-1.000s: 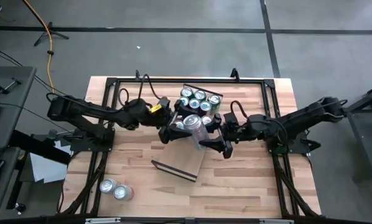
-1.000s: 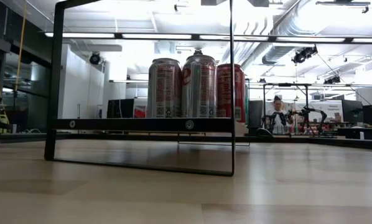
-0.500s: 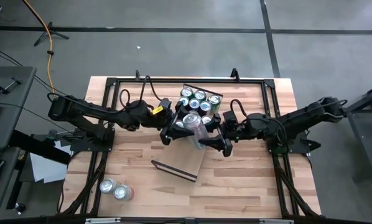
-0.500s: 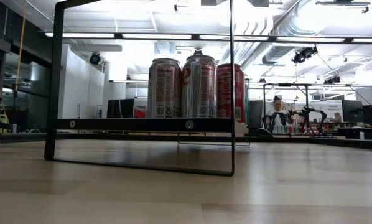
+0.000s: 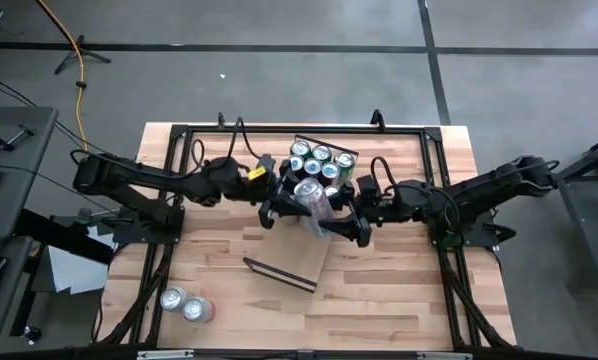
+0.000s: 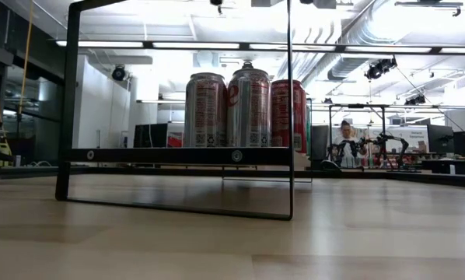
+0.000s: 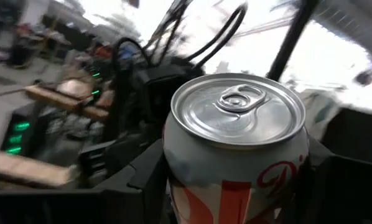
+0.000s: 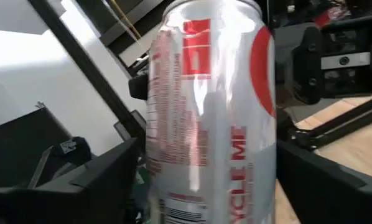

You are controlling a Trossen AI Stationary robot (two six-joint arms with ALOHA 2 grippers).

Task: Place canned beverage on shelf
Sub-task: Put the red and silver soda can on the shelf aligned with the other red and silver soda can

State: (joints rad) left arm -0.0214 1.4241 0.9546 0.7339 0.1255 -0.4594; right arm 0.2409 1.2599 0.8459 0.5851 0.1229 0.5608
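A silver and red beverage can hangs tilted above the shelf, a light wood board with dark rails at its short ends. My left gripper comes at the can from the table's left. My right gripper comes from the right. The left is shut on it; the right is opening around it. Several cans stand upright on the shelf's far end, and the low view shows them behind the near rail. My left gripper has the can's side wall just below the top rim between its two fingers, reaching in about level from the table's left. The can's lid faces the wrist camera. The can is clear of the shelf. My right gripper has the can's body between its two fingers, which lie across the can and come from the table's right. The can fills the gap between them. It is tilted and lifted clear.
Two loose cans stand near the table's near left corner. A dark metal frame runs round the tabletop's edges. Bare wood lies on the near side of the shelf. Far behind the table a person shows in the room.
My left gripper has moved in a little toward the can and its fingers have drawn in against it. My right gripper and the can have stayed in about the same place. The can stays tilted above the shelf.
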